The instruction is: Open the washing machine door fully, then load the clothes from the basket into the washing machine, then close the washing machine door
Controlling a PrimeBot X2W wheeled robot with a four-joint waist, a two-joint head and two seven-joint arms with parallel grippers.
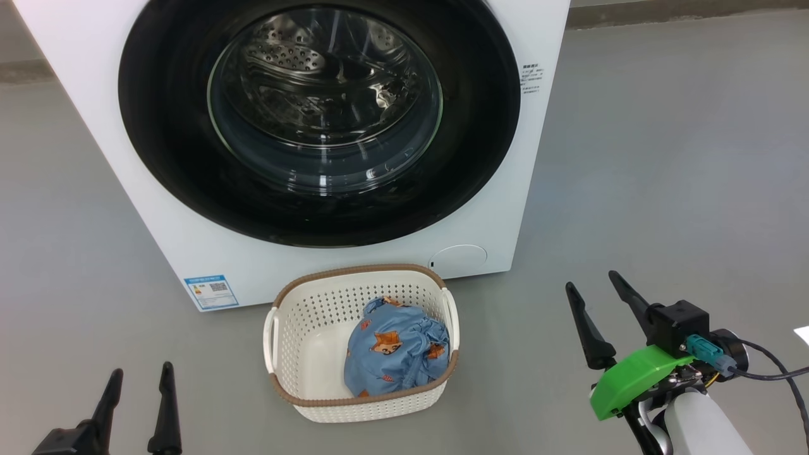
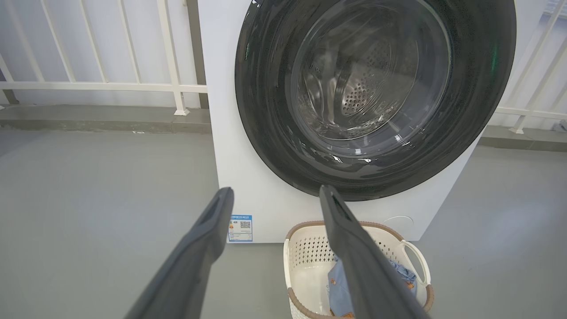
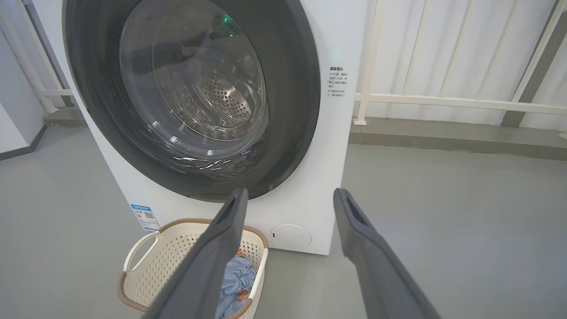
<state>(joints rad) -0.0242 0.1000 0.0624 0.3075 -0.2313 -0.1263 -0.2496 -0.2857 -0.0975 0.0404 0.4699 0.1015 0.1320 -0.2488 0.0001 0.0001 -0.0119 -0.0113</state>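
While both pairs of jaws stand spread and empty above the floor (image 1: 632,189), the basket (image 1: 303,316) sits between them, ahead and to the right of the left jaws, to the left of the right jaws. The clothes (image 1: 395,351) lie bundled in its half nearer the right jaws. Beyond both pairs, the washing machine door (image 1: 164,126) lies shut against the washing machine (image 1: 240,272), just behind the basket.

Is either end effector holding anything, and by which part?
Nothing is held: left end effector and right end effector are open and empty; the clothes lie in the basket.
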